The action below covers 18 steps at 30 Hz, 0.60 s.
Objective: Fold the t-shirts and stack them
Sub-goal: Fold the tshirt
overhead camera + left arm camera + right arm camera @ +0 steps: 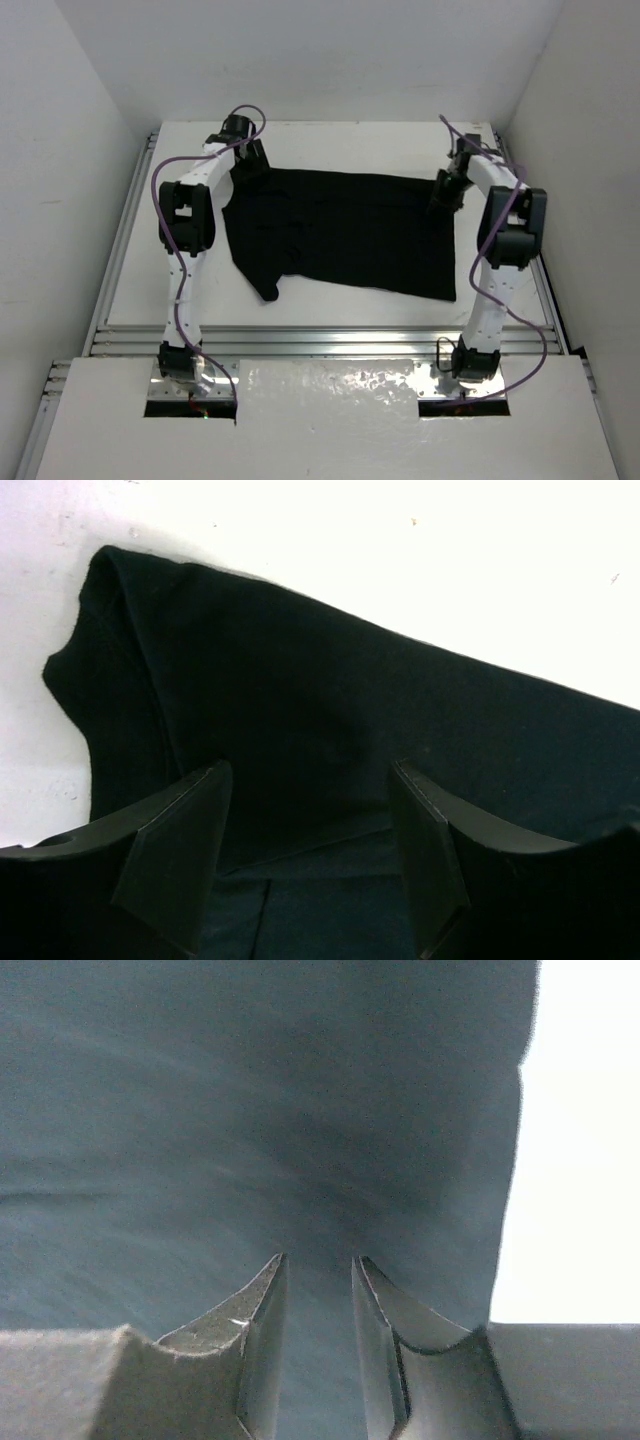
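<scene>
Cloth filled most of what I could see: the black t-shirt [340, 235] lay spread flat across the far half of the tabletop [330, 140], its long side running from the left edge toward the right edge, with one sleeve [265, 290] poking toward the near edge. I had my left gripper [250, 160] at the shirt's far-left corner, its fingers spread wide and straddling the fabric, one either side of a doubled hem, without closing on anything. I judged this was the stance for taking that corner. My right gripper [443, 195] sat at the far-right corner, its fingers drawn almost together with only a narrow strip of cloth between them. The fabric seemed to gather toward that gap, but it was not pinching the shirt's edge. Taking hold of both far corners would make sense to me as the start of a fold, since the two arms could carry that edge over toward the near edge together. I found no print, label, brand or readable writing on the shirt, the arms or the table.
</scene>
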Each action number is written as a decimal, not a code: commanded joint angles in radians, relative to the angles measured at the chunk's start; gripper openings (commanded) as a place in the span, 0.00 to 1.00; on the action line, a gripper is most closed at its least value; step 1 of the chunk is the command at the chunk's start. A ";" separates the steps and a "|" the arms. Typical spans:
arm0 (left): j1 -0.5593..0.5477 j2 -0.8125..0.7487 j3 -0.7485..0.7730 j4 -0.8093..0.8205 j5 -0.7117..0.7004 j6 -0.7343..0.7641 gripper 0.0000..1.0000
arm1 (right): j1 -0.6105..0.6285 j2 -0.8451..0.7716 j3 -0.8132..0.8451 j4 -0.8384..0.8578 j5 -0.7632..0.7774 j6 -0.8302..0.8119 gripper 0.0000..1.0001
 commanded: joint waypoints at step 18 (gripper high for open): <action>-0.008 -0.026 0.003 0.031 0.029 0.020 0.60 | -0.113 -0.164 -0.307 0.429 0.004 0.048 0.28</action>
